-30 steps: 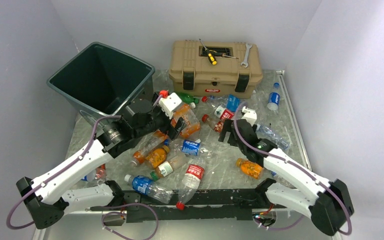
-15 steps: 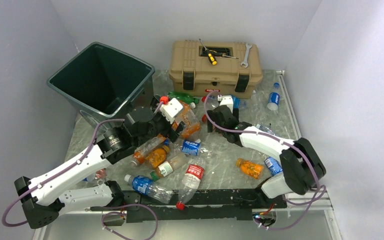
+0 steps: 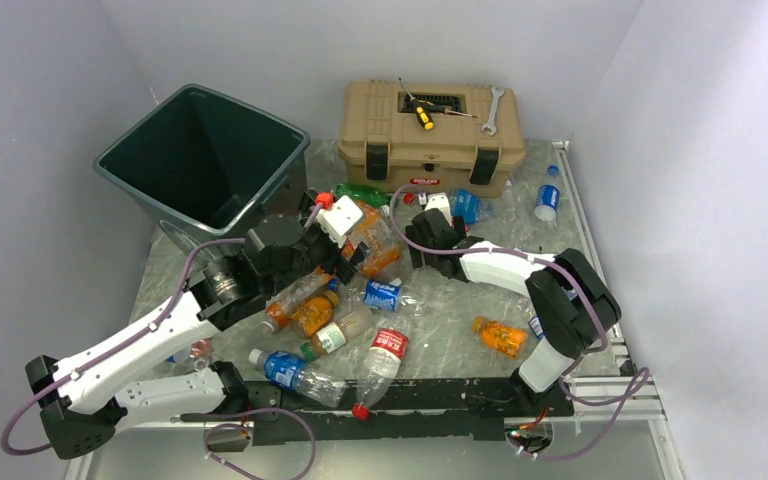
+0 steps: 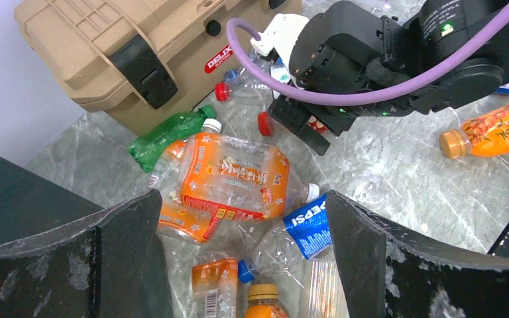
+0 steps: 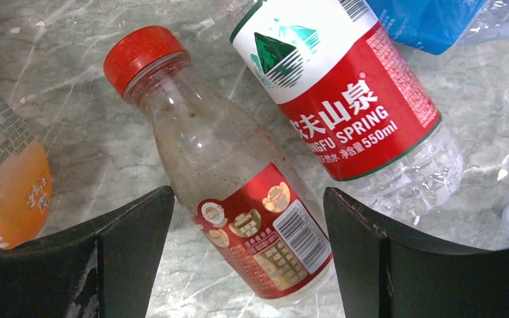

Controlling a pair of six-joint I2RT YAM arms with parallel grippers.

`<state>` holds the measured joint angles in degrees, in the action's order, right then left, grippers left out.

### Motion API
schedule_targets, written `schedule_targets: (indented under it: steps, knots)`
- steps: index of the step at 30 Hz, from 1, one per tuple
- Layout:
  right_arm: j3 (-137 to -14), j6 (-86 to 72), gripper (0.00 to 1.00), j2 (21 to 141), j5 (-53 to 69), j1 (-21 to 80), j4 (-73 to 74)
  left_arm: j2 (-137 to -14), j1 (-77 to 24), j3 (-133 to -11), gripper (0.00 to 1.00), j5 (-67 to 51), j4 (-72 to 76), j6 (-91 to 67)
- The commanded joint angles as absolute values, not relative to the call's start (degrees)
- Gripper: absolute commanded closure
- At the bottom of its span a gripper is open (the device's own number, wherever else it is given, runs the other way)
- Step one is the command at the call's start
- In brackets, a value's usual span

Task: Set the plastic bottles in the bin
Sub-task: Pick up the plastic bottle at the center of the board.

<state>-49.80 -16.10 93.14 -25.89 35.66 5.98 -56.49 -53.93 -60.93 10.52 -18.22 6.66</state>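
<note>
Dark green bin (image 3: 200,160) stands upright at the far left of the table (image 3: 450,345). Plastic bottles (image 3: 385,355) lie scattered beside it. My left gripper (image 4: 242,199) hangs spread wide above a crushed orange bottle (image 4: 228,175). My right gripper (image 5: 248,195), fingers apart, straddles a red-capped bottle (image 5: 232,192).

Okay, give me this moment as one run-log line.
left gripper: open above crushed orange plastic bottle | right gripper: open, straddling clear red-capped red-labelled plastic bottle
</note>
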Motion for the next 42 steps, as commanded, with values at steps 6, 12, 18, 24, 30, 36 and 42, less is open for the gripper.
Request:
schedule_targets:
  steps: [6,12,18,24,30,36,42]
  knots:
    - [-50.3,-17.3,0.28,94.8,-22.7,35.5,5.1,-56.9,-54.3,-61.7,0.01,10.3,-16.8,6.8]
    - [-48.0,-18.0,0.27,95.7,-20.4,35.6,5.5,-57.0,-54.5,-62.1,0.01,9.3,-17.2,6.3]
    - [-46.6,-19.5,0.31,96.0,-18.2,35.5,5.3,-57.6,-54.4,-62.1,0.01,9.8,-17.1,6.5]
    - [-45.6,-20.8,0.58,93.1,-17.3,35.6,5.8,-58.2,-54.4,-62.1,0.01,9.7,-17.3,6.6]
    - [-45.4,-21.5,0.65,86.6,-17.2,35.7,9.1,-58.0,-54.4,-62.0,0.01,9.8,-17.2,6.7]
    - [-44.6,-21.8,0.79,70.8,-14.5,37.6,12.9,-57.6,-54.4,-61.4,0.0,10.4,-16.4,6.4]
    - [-40.7,-19.0,1.0,52.3,-2.4,39.5,11.9,-55.8,-54.4,-59.8,0.0,8.7,-14.2,6.0]
